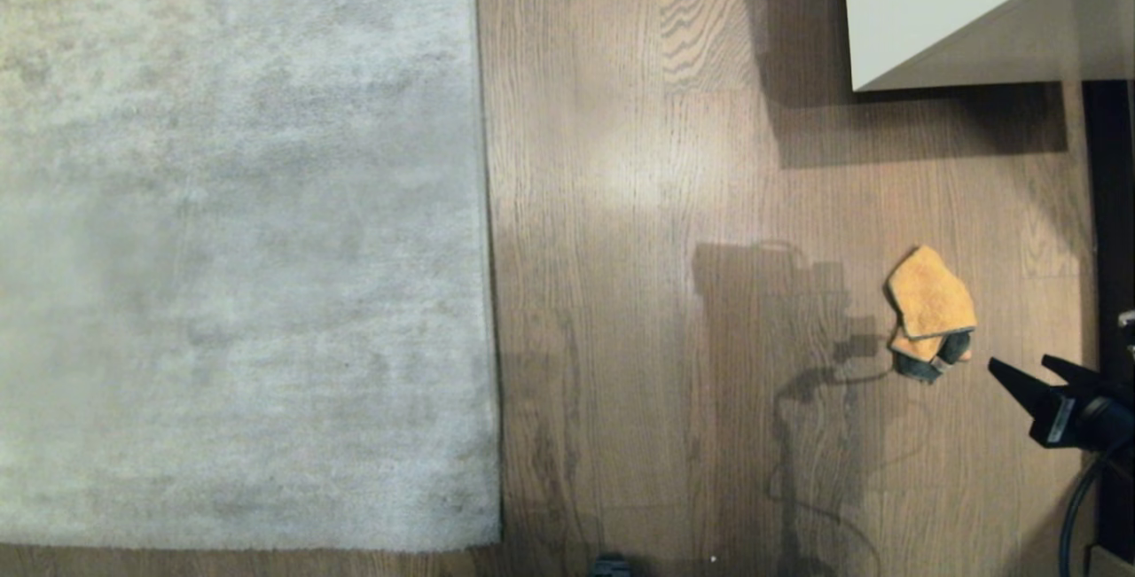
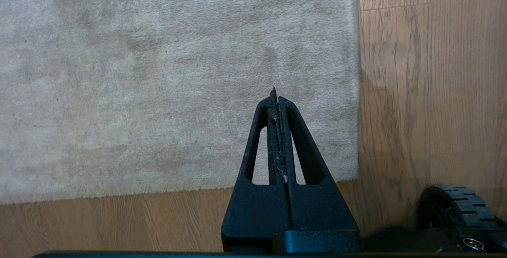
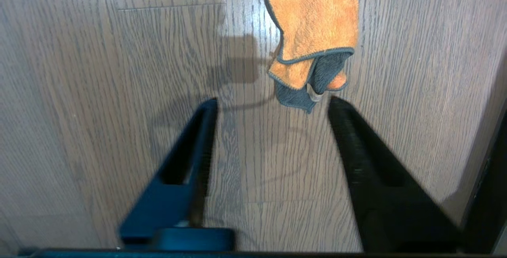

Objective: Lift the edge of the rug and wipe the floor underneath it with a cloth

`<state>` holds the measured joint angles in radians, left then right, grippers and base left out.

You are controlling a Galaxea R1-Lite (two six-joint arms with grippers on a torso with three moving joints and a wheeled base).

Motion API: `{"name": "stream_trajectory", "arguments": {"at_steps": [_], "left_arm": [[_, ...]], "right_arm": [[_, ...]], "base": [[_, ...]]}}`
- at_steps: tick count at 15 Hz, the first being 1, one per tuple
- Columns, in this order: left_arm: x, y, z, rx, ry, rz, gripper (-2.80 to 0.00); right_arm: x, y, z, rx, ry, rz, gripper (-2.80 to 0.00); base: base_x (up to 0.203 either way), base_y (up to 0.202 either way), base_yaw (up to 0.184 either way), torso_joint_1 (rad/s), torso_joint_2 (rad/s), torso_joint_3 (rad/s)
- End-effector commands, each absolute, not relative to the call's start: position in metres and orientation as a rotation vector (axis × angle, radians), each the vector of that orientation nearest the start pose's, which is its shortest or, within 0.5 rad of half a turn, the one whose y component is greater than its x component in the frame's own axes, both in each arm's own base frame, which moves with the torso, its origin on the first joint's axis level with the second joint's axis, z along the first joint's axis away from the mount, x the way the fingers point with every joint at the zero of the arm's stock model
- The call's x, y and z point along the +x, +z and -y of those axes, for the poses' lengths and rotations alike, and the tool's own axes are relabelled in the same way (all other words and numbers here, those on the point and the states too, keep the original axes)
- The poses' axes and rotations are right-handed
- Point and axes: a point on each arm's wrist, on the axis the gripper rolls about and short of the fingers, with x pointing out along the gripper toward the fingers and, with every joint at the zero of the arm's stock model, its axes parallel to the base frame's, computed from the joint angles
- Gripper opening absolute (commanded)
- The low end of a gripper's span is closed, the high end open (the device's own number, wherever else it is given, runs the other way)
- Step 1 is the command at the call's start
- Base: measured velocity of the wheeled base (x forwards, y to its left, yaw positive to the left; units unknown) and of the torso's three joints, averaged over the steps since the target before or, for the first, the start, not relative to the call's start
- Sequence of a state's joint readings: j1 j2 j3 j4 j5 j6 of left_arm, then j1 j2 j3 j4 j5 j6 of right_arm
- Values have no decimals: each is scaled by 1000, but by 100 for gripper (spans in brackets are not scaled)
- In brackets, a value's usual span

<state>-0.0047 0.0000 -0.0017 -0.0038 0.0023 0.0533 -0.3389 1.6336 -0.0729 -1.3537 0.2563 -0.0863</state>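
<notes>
Right wrist view: the right gripper [image 3: 273, 105] hovers with fingers spread just short of the cloth [image 3: 313, 32], which lies on the floor [image 3: 119, 71] well apart from the rug edge [image 1: 486, 249], its jaws now closing, empty. The left gripper [image 2: 275, 99] hangs over the rug, fingers pressed together, empty.

The head view looks steeply down from high up on the floor [image 1: 621, 293], the rug [image 1: 239, 240] to the left. The left wrist view faces down over the rug's corner, sharing the rug edge [image 2: 358, 91] with it. The right wrist view hangs low and close over the cloth [image 3: 313, 40], also seen from the head.
</notes>
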Motion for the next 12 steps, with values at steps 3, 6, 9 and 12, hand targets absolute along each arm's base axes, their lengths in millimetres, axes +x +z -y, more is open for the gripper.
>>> {"name": "stream_trajectory", "arguments": {"at_steps": [3, 6, 9, 12], "left_arm": [[-23, 76, 0, 54, -1, 6, -280], [-23, 76, 0, 54, -1, 6, -280], [-23, 76, 0, 54, -1, 6, -280], [-23, 76, 0, 54, -1, 7, -280]], "right_arm": [[178, 107, 57, -33, -71, -185, -280], [165, 110, 52, -40, -73, -173, -280], [152, 125, 47, -63, -79, -90, -280], [134, 137, 41, -127, -80, -46, -280]], "base": [[0, 0, 0, 0, 0, 0], [0, 0, 0, 0, 0, 0], [0, 0, 0, 0, 0, 0], [0, 0, 0, 0, 0, 0]]}}
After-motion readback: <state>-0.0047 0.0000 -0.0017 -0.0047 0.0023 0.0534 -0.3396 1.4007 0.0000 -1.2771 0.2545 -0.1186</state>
